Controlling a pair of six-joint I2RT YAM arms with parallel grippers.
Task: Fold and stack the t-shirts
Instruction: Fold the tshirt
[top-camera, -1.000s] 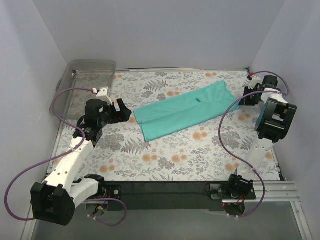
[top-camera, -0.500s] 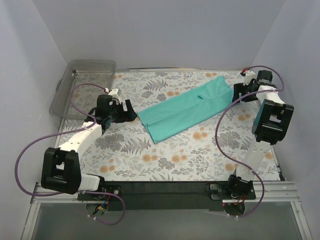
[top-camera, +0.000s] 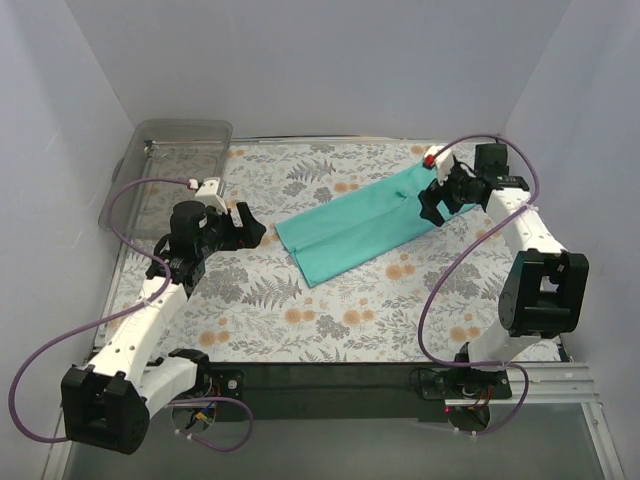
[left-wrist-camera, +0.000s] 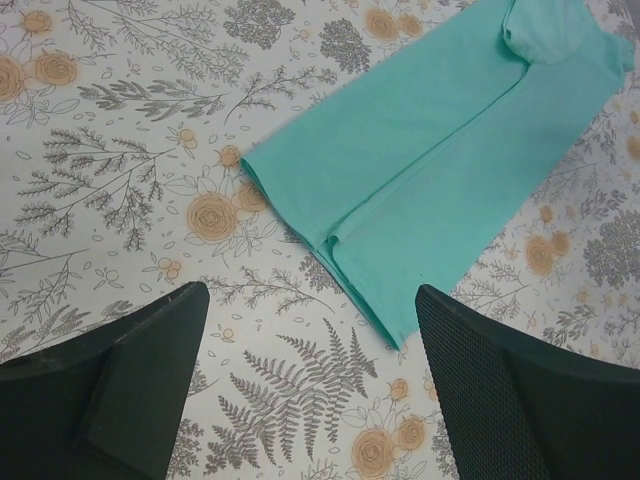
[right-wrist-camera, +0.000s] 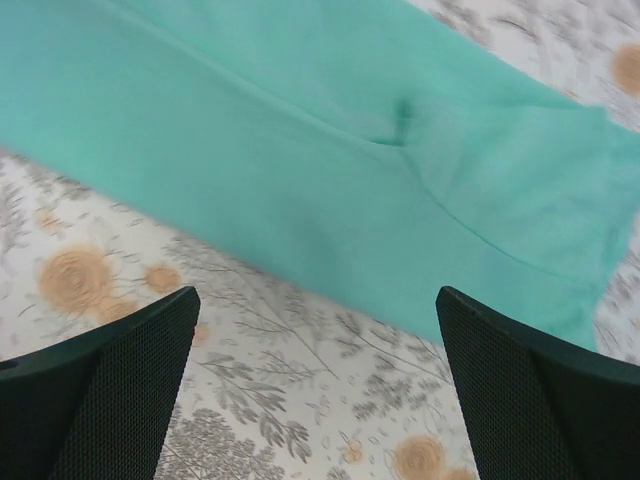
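Thin teal-green short-sleeved t-shirt (top-camera: 360, 222) was seen laid diagonally on the floral table (top-camera: 350, 320), far-right end overhung by the right gripper (top-camera: 432, 205) (jaws spread, empty), near-left end faced by the open left gripper (top-camera: 252, 226).

One teal t-shirt (top-camera: 365, 222), one clear plastic bin (top-camera: 183, 132), one floral tablecloth (top-camera: 330, 312), two pincers, left pincer (top-camera: 254, 228) and right pincer (top-camera: 433, 201).

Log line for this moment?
shirt: folded strip, lying flat | left tool: open, empty, beside shirt's left end | right tool: open, empty, above shirt's right end
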